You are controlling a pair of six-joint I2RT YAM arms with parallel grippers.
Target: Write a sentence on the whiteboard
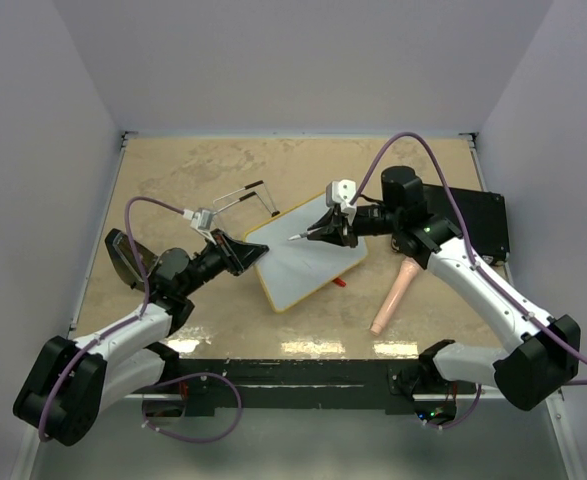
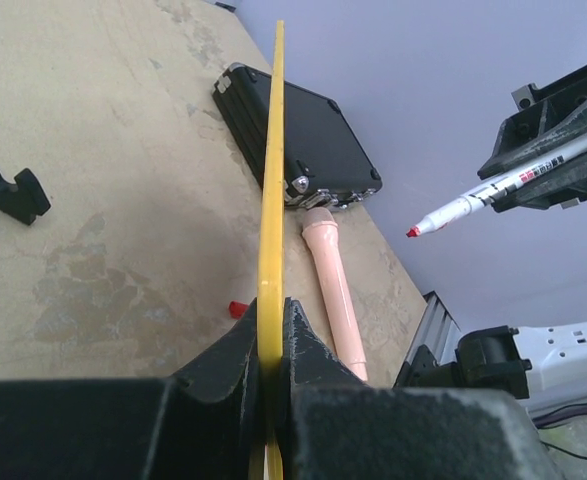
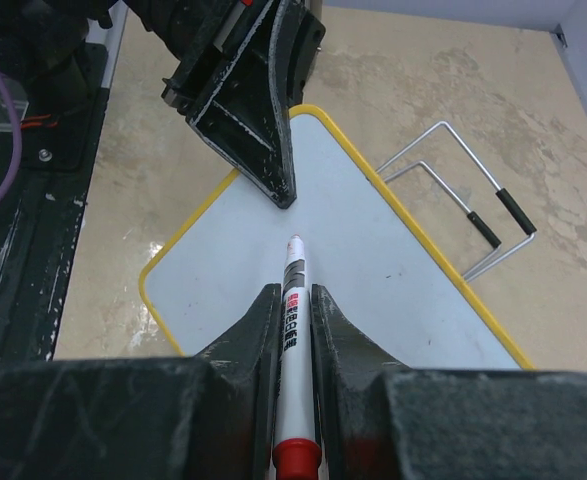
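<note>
Right gripper point(image 3: 295, 296) clamped on marker point(image 3: 294, 262) (tip off whiteboard point(image 3: 373, 260) face); left gripper point(image 2: 271, 318) pinching whiteboard edge.

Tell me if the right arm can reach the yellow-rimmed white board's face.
Probably yes: the right gripper aims its white marker at the yellow-rimmed white board, nothing between; left gripper clamps only its edge.

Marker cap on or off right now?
Off. The marker shows a bare red tip in the left wrist view.
</note>
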